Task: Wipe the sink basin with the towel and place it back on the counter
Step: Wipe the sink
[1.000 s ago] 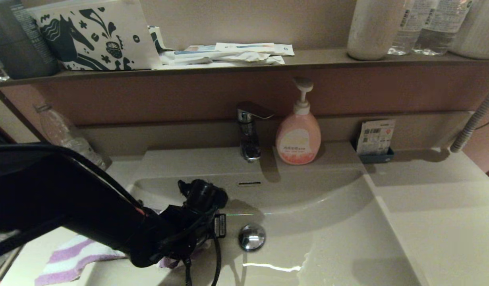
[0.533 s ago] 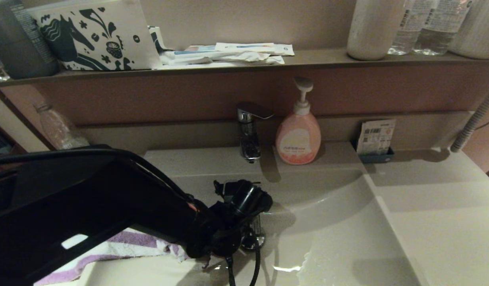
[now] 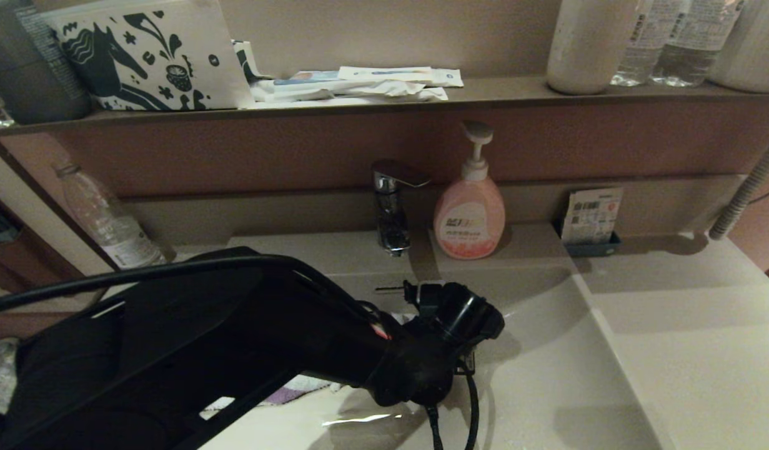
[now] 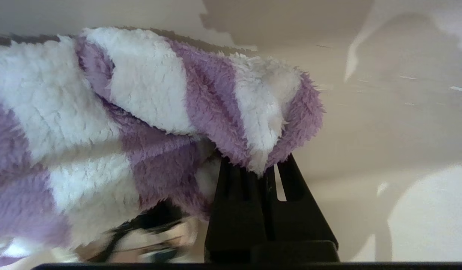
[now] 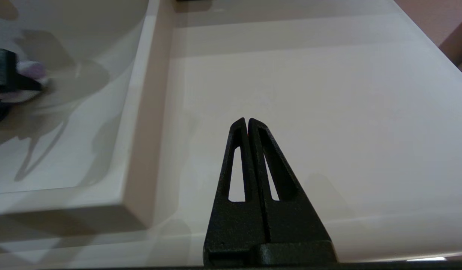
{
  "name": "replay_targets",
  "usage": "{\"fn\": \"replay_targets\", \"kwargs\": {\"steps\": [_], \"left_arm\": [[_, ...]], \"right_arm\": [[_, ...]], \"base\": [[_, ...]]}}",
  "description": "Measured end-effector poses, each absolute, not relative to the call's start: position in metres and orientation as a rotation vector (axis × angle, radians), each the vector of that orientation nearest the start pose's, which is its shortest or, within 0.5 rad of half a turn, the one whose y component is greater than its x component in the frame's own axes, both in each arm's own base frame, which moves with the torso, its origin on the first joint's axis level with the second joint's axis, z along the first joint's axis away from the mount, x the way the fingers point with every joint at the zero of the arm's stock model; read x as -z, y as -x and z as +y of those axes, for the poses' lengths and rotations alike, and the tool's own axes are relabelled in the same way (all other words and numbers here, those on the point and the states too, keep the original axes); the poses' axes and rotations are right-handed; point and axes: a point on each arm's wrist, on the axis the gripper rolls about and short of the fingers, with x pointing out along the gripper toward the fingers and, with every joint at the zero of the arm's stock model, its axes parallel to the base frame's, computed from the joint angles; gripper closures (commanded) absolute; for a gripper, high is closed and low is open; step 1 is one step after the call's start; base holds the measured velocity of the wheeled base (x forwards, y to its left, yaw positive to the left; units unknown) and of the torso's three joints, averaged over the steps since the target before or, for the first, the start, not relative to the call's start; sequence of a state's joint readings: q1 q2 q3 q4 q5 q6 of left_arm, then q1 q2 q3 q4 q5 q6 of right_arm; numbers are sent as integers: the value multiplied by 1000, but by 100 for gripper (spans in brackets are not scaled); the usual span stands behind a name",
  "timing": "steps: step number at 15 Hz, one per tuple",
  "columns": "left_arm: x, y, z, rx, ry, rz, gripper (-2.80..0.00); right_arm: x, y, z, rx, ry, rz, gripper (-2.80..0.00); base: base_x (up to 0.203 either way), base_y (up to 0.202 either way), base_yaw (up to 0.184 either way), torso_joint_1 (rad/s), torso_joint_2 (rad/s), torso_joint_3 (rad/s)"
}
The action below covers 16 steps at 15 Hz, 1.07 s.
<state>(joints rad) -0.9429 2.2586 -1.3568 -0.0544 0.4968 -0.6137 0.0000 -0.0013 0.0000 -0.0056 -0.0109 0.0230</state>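
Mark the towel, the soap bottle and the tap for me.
towel (image 4: 148, 97), left wrist view, on a white stripe of the bunched cloth.
soap bottle (image 3: 470, 219), head view, on its pink body.
tap (image 3: 391, 215), head view, on its chrome spout.

The sink basin (image 3: 546, 350) sat in the middle of the desk (image 3: 690, 325), with the faucet (image 3: 391, 206) behind it and the soap bottle (image 3: 469, 209) just right of that. The left end effector (image 4: 264, 170) was down in the basin with the towel (image 4: 148, 108), and the right end effector (image 5: 247, 122) hung over the desk right of the basin.
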Motion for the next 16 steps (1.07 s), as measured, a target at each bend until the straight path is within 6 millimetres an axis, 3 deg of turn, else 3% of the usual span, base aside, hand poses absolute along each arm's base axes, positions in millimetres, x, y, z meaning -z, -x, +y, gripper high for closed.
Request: {"fn": "replay_targets", "kwargs": {"steps": [6,12,16], "left_arm": [[-66,-260,-368,238,5,730,0],[-105,-261,-395,269,3,732,0],[-110,-250,-408,307,-22,733,0]], "right_arm": [[-76,23,0,11,-23,-7,0],[-76,23,0,11,-23,-7,0],[-76,23,0,11,-23,-7,0]], "base": [[0,0,0,0,0,0],[0,0,0,0,0,0],[0,0,0,0,0,0]]}}
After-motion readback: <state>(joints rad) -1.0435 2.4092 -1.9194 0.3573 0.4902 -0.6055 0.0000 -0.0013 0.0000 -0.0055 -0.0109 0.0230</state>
